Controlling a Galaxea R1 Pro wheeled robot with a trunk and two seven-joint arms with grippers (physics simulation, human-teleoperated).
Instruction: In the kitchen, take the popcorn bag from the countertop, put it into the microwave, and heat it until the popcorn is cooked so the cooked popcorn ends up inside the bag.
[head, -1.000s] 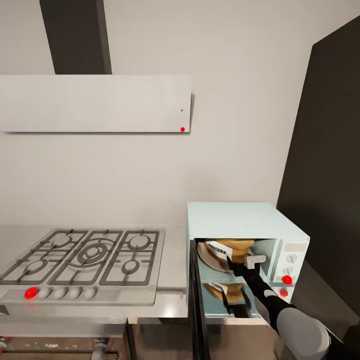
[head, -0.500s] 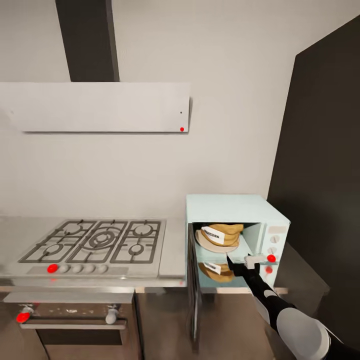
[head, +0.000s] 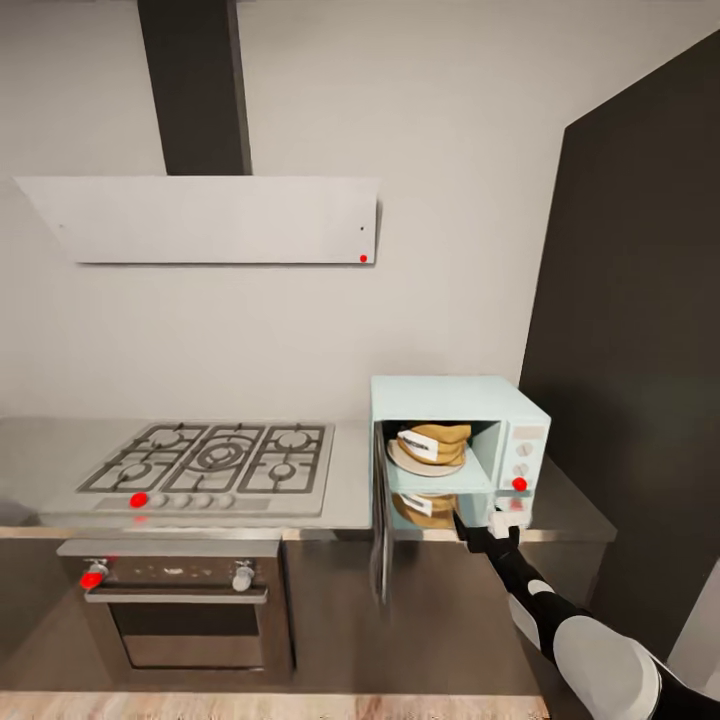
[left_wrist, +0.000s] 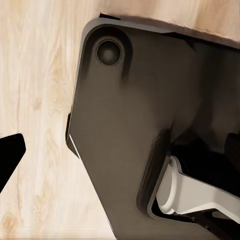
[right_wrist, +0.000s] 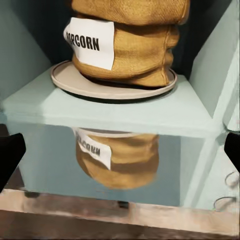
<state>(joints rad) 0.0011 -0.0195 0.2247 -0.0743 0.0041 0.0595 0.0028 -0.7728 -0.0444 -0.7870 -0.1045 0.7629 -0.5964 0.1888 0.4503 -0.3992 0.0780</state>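
Note:
The pale blue microwave (head: 450, 398) stands on the grey countertop (head: 352, 490) with its door (head: 380, 535) swung open, edge-on to me. Inside, the tan popcorn bag (head: 432, 443) (right_wrist: 135, 50) sits upright on a round plate (right_wrist: 112, 87), label facing out; its mirror image shows in the glossy surface below. My right gripper (head: 483, 522) (right_wrist: 120, 155) hangs open just outside the cavity, in front of and slightly below the bag, touching nothing. In the left wrist view my left gripper (left_wrist: 120, 150) points down at my own dark base and the wooden floor, fingers apart and empty.
A steel gas hob (head: 215, 455) lies left of the microwave, with an oven (head: 185, 610) under it and a white hood (head: 210, 220) above. A tall dark cabinet (head: 640, 350) rises close on the right. Wooden floor (head: 200, 705) shows below.
The view has pulled back and dropped, so oven front and floor now show. My right gripper has drawn out of the microwave cavity; the bag stays on its plate inside.

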